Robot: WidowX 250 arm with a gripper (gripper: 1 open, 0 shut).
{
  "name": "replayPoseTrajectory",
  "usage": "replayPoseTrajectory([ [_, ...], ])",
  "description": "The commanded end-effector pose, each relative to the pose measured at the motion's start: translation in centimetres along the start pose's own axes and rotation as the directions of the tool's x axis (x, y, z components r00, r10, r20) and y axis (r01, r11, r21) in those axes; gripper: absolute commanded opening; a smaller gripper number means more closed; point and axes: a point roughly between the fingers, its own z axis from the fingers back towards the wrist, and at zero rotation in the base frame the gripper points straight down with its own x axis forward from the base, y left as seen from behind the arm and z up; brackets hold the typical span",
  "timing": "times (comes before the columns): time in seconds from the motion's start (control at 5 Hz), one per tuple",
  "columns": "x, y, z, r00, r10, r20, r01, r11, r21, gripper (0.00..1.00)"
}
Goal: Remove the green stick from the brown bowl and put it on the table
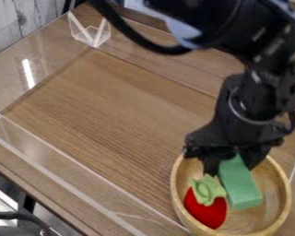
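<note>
The green stick (241, 182) is a mid-green bar, tilted, with its lower end over the inside of the brown bowl (177, 188) at the front right of the table (113, 106). My gripper (225, 164) comes down from above the bowl and is shut on the stick's upper end. The black arm hides the bowl's far rim and the exact contact of the fingers.
A red strawberry-like toy (208, 205) with light-green leaves lies in the bowl just left of the stick. Low clear acrylic walls (33, 64) border the table, with a clear bracket (88, 29) at the back left. Bare wood stretches left of the bowl.
</note>
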Motion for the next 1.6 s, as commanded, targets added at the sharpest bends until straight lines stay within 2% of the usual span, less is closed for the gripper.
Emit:
replayPoseTrajectory([
  [0.0, 1.1, -0.2, 2.0, 1.000, 0.023, 0.005, -0.023, 0.998, -0.057, 0.00],
  [1.4, 1.8, 1.0, 1.9, 0.998, 0.057, -0.025, -0.058, 0.998, -0.028, 0.00],
])
